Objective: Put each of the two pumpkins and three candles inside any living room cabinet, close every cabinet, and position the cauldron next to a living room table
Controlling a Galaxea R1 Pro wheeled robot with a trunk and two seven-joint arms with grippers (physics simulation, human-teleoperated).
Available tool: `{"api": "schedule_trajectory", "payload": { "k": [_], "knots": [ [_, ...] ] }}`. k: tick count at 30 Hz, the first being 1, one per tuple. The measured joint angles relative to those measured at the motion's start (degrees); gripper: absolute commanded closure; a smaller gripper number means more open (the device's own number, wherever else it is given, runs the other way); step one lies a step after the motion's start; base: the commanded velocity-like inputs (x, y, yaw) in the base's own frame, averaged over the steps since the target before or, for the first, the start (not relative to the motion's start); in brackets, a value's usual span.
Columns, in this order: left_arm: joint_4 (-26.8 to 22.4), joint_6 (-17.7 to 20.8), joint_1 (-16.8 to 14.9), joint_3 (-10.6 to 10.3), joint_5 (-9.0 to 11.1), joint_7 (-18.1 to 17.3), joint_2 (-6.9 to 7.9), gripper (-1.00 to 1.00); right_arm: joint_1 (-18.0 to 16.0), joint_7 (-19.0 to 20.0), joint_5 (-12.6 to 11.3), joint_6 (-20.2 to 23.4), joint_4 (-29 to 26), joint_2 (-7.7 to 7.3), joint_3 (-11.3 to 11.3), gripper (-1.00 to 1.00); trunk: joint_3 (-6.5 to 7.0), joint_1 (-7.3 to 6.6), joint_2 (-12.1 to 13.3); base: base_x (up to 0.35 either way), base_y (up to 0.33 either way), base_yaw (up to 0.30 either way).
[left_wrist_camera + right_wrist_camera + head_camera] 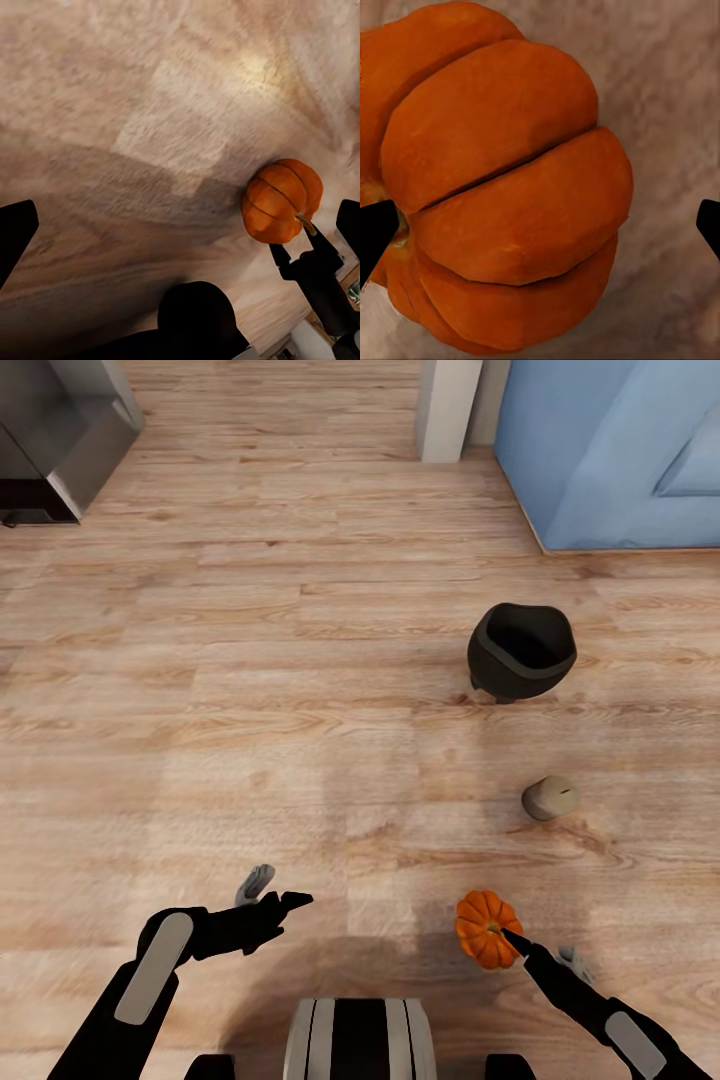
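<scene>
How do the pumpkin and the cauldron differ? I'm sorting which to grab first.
The pumpkin is bright orange and ribbed; the cauldron is black-grey and smooth. The pumpkin is much smaller than the cauldron. The pumpkin is at the right gripper; the cauldron stands untouched, farther off. The cauldron has an open mouth; the pumpkin is closed and solid. Both are rounded.

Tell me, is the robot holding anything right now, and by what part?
The right claw seems to hold a pumpkin near its stem end, one finger by the stem; a firm grip cannot be confirmed. The left claw is open and holds nothing.
</scene>
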Motion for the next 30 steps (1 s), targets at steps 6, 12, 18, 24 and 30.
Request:
{"api": "schedule_trajectory", "payload": {
  "k": [6, 12, 18, 24, 30],
  "knots": [
    [-0.05, 0.00, 0.02, 0.03, 0.00, 0.00, 0.00, -1.00, 0.09, 1.30, 0.52, -0.03, 0.05, 0.10, 0.58, -1.00, -0.01, 0.00, 0.00, 0.005, 0.056, 0.000],
    [-0.06, 0.00, 0.01, -0.01, -0.01, -0.01, -0.01, -1.00, 0.07, 1.68, 0.67, -0.03, 0.08, 0.14, 0.74, -1.00, 0.00, 0.00, 0.00, 0.056, 0.028, 0.000],
    [-0.06, 0.00, 0.02, -0.01, 0.00, -0.01, -0.01, -1.00, 0.07, 1.68, 0.66, 0.04, 0.08, 0.14, 0.72, -1.00, 0.00, 0.00, 0.00, 0.004, 0.002, 0.000],
    [-0.05, 0.00, 0.02, -0.01, -0.01, -0.01, -0.01, -1.00, 0.07, 2.57, 0.68, 0.05, 0.09, 0.15, 0.74, -1.00, 0.00, 0.00, 0.00, 0.063, 0.063, 0.000],
    [-0.03, 0.00, 0.00, -0.02, 0.02, -0.01, -0.01, -1.00, 0.06, 2.73, 0.72, 0.13, 0.09, 0.15, 0.74, -1.00, 0.00, 0.01, 0.00, 0.012, 0.011, 0.000]
  ]
}}
